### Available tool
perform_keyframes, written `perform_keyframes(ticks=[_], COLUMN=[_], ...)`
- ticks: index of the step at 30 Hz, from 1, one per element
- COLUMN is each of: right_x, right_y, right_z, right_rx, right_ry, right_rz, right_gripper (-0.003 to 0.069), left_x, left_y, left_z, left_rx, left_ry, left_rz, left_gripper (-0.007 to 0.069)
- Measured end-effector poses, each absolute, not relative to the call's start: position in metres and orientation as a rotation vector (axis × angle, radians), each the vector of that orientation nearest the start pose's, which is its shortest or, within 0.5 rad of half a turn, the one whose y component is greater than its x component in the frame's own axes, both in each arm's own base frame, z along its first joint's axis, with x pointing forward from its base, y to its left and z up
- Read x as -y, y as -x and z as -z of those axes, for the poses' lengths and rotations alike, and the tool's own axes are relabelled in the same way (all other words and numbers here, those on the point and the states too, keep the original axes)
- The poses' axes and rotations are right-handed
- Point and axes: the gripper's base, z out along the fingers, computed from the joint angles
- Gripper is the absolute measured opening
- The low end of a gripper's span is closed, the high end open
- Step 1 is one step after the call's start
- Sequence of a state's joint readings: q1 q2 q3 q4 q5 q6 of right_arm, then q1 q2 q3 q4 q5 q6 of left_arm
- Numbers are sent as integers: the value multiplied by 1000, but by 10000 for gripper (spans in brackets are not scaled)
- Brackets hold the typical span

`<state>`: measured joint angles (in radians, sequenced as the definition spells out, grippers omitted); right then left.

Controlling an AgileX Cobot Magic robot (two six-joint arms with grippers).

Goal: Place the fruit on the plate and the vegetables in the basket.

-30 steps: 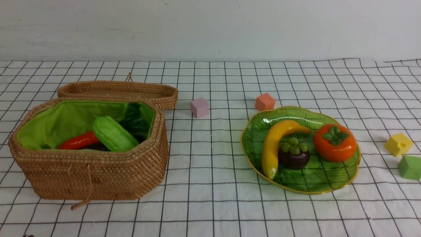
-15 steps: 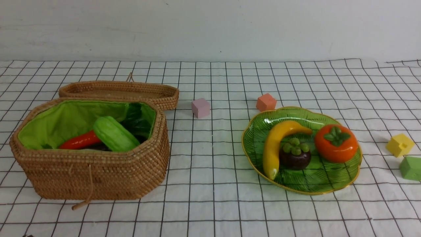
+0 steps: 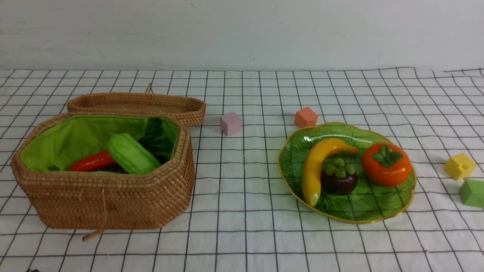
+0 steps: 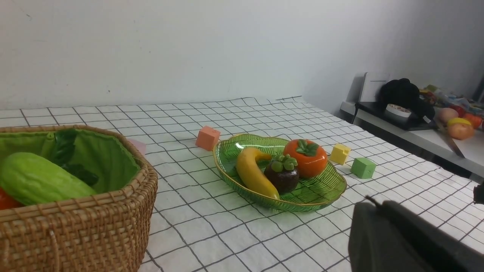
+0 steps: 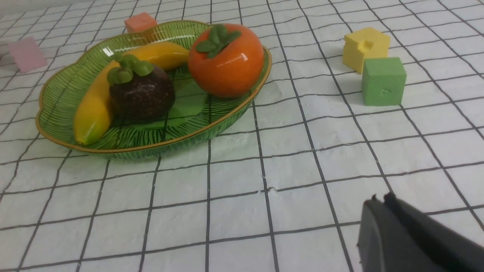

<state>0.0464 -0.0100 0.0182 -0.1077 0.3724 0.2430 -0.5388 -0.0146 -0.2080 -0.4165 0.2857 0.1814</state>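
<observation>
On the green glass plate (image 3: 363, 211) lie the yellow banana (image 3: 315, 166), the dark mangosteen (image 3: 339, 179) and the orange persimmon (image 3: 386, 164). The wicker basket (image 3: 106, 200) at the left holds a light-green cucumber (image 3: 130, 153) and a red chili pepper (image 3: 90, 161); something dark lies under them, and leaves show behind. In the left wrist view, my left gripper (image 4: 372, 202) is shut and empty, near the table's front, apart from the plate (image 4: 325, 189). In the right wrist view, my right gripper (image 5: 380, 199) is shut and empty, nearer than the plate (image 5: 151, 149). Neither gripper shows in the front view.
The basket's flat wicker lid (image 3: 138, 105) lies behind the basket. Small cubes stand around the plate: pink (image 3: 230, 123), orange (image 3: 305, 117), yellow (image 3: 459, 166) and green (image 3: 472, 192). A side bench with clutter (image 4: 412, 113) stands beyond the table's right edge.
The front view has shifted by a few pixels; nothing on the table has moved.
</observation>
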Motion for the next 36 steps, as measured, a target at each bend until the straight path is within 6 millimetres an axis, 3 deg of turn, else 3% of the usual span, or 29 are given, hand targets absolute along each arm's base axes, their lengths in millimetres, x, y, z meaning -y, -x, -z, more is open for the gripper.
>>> perform_keyframes(ticks=[3, 7, 9, 14, 17, 36], right_x=[1, 1, 1, 1, 1, 1], right_y=[-53, -53, -53, -53, -53, -53], right_z=[-174, -174, -174, -174, -174, -174], right_rx=[-1859, -1860, -1860, -1860, -1860, -1861], right_ry=[-117, -117, -117, -117, -117, -117], right_rz=[-95, -94, -94, -94, -95, -95], right_gripper=[3, 8, 9, 15, 17, 36], left_x=[27, 16, 11, 5, 6, 6], left_y=[-32, -39, -44, -54, -53, -52], left_z=[-258, -258, -248, -188, -172, -169], left_rx=[-1507, -1477, -1507, -1723, -1854, -1881], left_ry=[-315, -133, -52, 112, 172, 234], left_rz=[613, 411, 299, 213, 252, 292], left_gripper=[7, -13, -13, -13, -13, -13])
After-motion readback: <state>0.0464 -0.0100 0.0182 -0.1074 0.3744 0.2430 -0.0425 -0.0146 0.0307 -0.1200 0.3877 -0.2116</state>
